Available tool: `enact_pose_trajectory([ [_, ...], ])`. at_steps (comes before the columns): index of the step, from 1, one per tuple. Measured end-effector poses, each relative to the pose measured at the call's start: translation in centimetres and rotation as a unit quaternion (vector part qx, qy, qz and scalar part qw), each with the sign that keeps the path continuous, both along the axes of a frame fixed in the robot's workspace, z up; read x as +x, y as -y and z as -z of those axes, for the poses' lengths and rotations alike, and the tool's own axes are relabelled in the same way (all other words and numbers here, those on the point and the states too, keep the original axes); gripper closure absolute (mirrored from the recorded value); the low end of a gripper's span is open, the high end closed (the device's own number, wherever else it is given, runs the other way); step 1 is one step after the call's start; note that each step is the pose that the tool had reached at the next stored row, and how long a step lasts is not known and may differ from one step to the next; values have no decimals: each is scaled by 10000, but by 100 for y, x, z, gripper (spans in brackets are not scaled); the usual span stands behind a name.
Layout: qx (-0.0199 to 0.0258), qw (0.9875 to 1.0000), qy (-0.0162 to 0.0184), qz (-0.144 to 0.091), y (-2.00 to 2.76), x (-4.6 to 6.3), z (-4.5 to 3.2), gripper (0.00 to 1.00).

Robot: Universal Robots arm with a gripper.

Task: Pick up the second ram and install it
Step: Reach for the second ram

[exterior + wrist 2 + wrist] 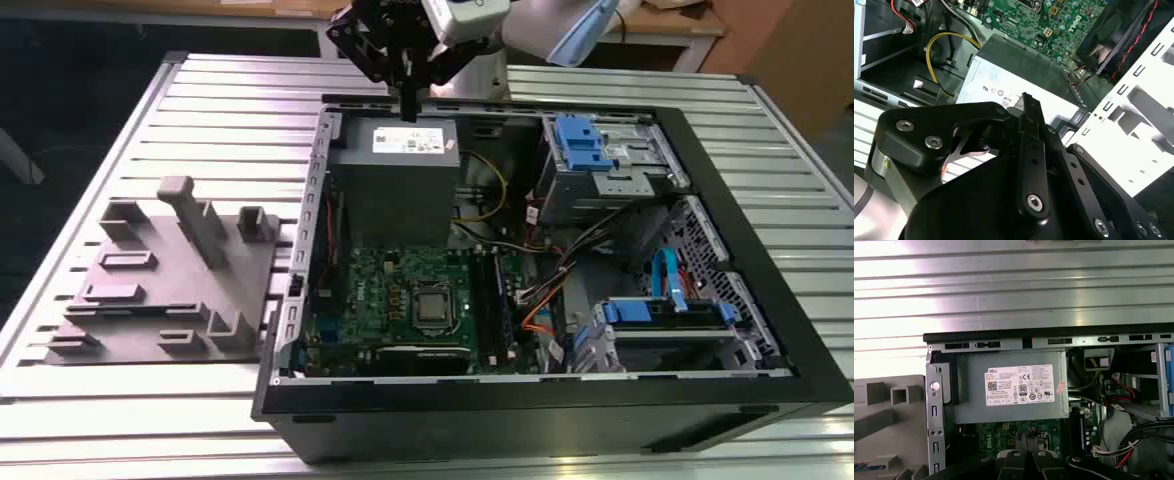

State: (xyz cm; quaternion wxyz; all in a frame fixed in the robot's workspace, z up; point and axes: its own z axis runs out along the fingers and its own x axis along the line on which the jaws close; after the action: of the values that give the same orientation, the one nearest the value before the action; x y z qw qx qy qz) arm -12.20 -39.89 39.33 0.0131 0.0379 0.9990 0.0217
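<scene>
Hovering above the power supply, the gripper pinches its fingers together on nothing, so pickup and installation seem outstanding.

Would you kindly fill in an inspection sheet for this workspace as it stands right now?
Surface: slatted metal table, carrying an open computer case lying on its side.
Job's things: black slot rails on the motherboard, beside the processor socket; whether a stick sits in them cannot be told.
Holder: grey moulded fixture on the table, at the exterior view's left of the case.
Grippers: gripper shut, nothing seen in it, above the power supply.
Cables: yellow cable by the power supply; orange and black wires near the drive bays.
Surroundings: brown board furniture behind the table.
</scene>
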Motion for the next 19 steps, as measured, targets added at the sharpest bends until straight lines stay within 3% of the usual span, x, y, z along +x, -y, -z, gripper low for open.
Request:
enact_pose_trajectory([
  [10,-1,10000,0,0,0,-10,-1,93],
  [19,0,10000,0,0,0,-109,0,93],
])
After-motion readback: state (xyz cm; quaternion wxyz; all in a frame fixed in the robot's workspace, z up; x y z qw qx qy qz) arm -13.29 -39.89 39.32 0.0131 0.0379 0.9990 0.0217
